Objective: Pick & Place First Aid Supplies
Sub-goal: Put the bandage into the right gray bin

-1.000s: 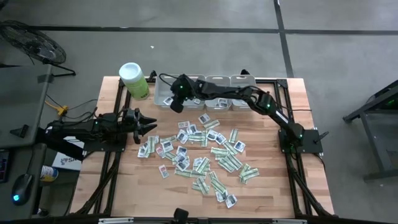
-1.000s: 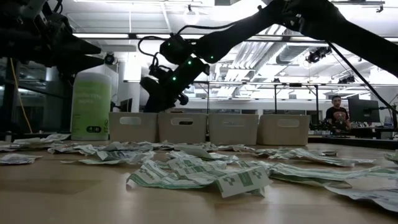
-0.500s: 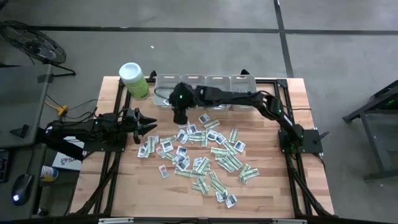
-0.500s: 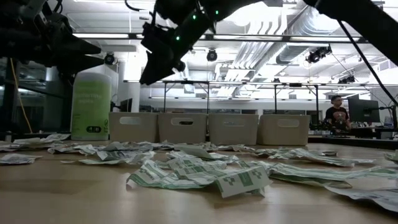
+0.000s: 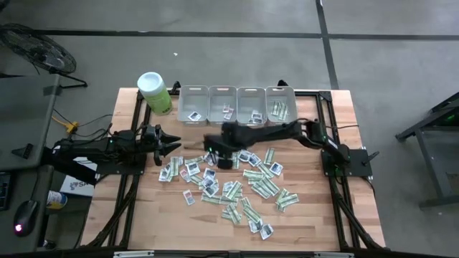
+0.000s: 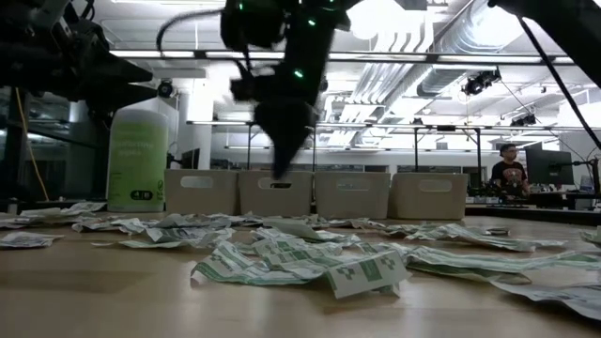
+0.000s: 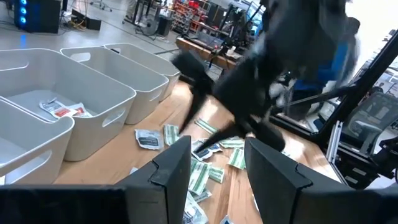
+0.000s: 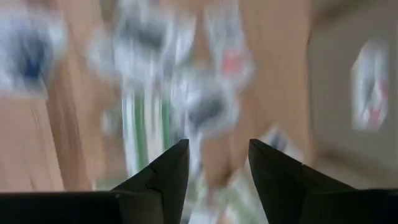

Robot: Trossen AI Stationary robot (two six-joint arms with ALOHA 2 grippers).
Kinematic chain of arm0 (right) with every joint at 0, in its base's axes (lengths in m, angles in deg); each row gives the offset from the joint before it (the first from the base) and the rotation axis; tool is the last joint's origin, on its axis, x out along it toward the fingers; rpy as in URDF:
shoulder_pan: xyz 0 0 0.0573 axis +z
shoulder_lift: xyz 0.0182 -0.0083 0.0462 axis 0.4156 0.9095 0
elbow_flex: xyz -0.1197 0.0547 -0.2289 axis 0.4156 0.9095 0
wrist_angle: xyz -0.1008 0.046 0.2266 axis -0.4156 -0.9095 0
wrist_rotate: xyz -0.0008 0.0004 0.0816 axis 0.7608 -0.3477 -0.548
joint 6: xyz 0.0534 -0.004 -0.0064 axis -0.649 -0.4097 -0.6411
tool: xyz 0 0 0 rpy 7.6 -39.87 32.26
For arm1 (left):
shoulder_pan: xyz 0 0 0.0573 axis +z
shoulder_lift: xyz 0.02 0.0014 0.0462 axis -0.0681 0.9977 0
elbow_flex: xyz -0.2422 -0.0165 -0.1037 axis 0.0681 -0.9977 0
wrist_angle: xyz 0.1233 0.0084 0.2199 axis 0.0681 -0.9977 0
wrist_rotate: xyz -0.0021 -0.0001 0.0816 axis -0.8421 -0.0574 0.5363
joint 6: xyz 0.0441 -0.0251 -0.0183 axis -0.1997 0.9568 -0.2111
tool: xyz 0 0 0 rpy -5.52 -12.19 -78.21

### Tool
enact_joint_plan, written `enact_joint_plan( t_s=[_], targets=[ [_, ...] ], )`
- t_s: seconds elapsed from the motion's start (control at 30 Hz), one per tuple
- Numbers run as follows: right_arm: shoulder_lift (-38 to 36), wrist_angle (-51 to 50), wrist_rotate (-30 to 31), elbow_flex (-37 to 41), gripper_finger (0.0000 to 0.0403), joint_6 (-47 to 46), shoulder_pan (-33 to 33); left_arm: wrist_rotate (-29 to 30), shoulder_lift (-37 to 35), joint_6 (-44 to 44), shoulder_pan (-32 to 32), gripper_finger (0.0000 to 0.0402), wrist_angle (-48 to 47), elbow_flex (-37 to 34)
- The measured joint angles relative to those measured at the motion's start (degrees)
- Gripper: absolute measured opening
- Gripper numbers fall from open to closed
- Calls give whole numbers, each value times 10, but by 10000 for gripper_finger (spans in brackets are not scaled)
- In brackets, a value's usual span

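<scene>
Lettering on the green canister's label and on the white sheet at the left.

Both arms' fingers (image 7: 177, 165) apart.

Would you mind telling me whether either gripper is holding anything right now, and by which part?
Nothing is held. The right gripper is open and empty above the scattered packets; the left gripper waits open at the table's left side.

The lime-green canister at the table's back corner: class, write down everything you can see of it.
The lime-green canister is an upright cylinder, apparently plastic, with a round white lid and a label bearing a small dark mark low on its front. It stands on the wooden table at the far left corner, just left of the row of grey bins and apart from them. No claw touches it. In the low view it rises taller than the bins.
</scene>
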Motion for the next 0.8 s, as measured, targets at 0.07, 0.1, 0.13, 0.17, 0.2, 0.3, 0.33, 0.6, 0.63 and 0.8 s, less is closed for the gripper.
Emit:
enact_joint_plan(
  t_s=[0.07,0.1,0.13,0.17,0.2,0.3,0.33,0.6,0.63,0.8],
  targets=[
    [0,-39,17,14,160,-38,15,0,0,0,0,150,-1,0],
    [-2,-51,25,22,160,-58,23,0,0,0,0,150,-1,0],
    [-5,-66,29,32,160,-78,30,0,0,0,0,150,-1,0],
    [-7,-81,31,45,160,-98,37,0,0,0,0,150,-2,0],
    [-8,-92,34,57,160,-114,43,0,0,0,0,150,-3,0],
    [-28,-114,37,98,160,-162,61,0,0,0,0,150,-8,0],
    [-40,-117,41,116,160,-179,66,0,0,0,0,150,-9,0],
    [-179,-79,56,295,160,-286,99,0,0,0,0,150,-12,0],
    [-198,-60,50,318,160,-288,102,0,0,0,0,150,-13,0],
    [-289,43,-4,426,160,-261,110,0,0,0,0,150,-13,0]
  ],
)
